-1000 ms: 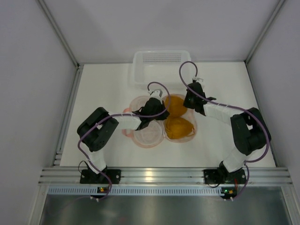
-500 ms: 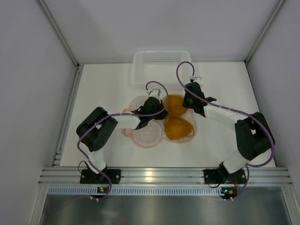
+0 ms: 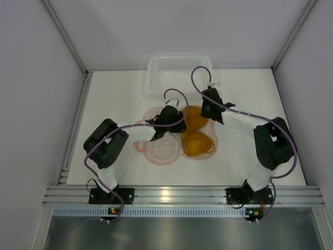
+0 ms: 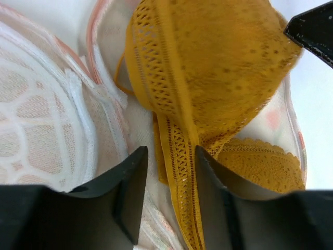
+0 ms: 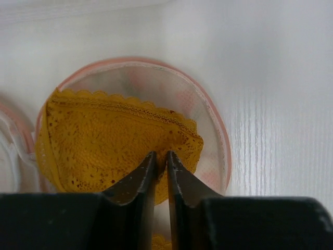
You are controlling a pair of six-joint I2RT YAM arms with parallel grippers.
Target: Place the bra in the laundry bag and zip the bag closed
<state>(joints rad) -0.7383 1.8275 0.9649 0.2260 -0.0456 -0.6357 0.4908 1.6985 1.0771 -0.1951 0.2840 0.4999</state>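
Observation:
The mustard-orange bra (image 3: pixel 195 140) lies in the right half of the open pink laundry bag (image 3: pixel 161 151), its two cups one behind the other. My left gripper (image 3: pixel 174 119) hovers at the bag's centre hinge. In the left wrist view it (image 4: pixel 171 152) is open, and the bra's (image 4: pixel 208 62) lace band runs loosely between the jaws, beside the bag's white mesh panel (image 4: pixel 41 120). My right gripper (image 3: pixel 204 114) is at the far cup's right edge. In the right wrist view it (image 5: pixel 161 154) is open by a narrow gap, its tips at the bra's (image 5: pixel 104 146) lace edge inside the bag's coral rim (image 5: pixel 221 140).
A white slotted plastic basket (image 3: pixel 179 67) stands at the back of the white table, just beyond the bag. Grey walls close in both sides. The arms' purple cables loop above the bag.
Both grippers have parted their jaws, the left widely and the right slightly. The right arm has shifted a little towards the back left. The bra stays in the bag.

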